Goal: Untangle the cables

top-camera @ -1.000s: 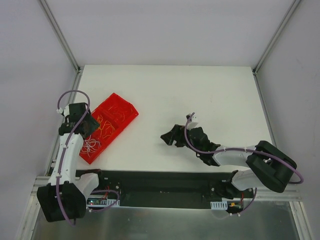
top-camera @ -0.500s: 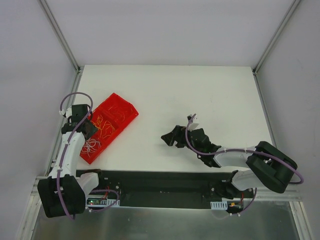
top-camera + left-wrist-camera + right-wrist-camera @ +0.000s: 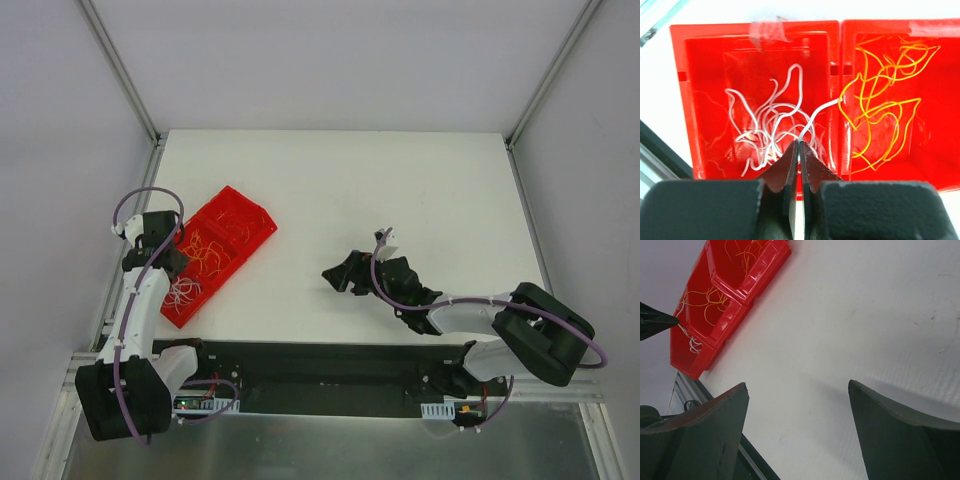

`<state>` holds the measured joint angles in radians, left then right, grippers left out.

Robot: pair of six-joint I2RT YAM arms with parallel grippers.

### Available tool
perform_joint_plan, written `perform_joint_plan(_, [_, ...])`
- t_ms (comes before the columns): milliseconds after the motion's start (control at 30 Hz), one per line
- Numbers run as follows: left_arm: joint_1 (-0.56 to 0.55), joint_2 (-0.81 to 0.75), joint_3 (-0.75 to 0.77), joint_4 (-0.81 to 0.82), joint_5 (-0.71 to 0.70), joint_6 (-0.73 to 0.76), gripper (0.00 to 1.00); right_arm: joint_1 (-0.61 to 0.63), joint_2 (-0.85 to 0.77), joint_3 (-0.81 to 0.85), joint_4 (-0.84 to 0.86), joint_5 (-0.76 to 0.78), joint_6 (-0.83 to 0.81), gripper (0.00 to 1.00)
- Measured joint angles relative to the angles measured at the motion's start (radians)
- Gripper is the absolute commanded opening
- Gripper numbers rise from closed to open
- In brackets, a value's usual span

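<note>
You got bright, even overhead light, soft shadows, glare on the red tray (image 3: 757, 30), and slightly blurred fingers (image 3: 695, 435) in wrist views.

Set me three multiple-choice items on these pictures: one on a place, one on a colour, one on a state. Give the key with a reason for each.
1. Where on the table does the red tray lie?
A. at the left, beside the left arm
B. in the far right corner
C. in the middle

2. In the left wrist view, what colour are the wires in the tray's left compartment?
A. blue
B. whitish
C. green

3. In what state is the left gripper?
A. wide open
B. shut on nothing
C. shut on a whitish wire

Key:
1 A: the top view shows the tray close beside the left arm.
2 B: only pale strands lie in that compartment.
3 C: its jaws meet on a pale strand that runs up from them.
</note>
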<state>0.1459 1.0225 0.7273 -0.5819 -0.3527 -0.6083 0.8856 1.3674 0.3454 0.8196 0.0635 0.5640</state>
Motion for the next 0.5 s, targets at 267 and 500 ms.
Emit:
perform_joint_plan(267, [0.000,-0.057,-0.006,-0.052,-0.098,-0.080,0.04,0.000,0.000,0.000,0.000,0.000,0.000,0.83])
perform_joint_plan(500, [0.012,-0.072,-0.006,-0.093,-0.113,-0.128,0.77,0.000,0.000,0.000,0.000,0.000,0.000,0.83])
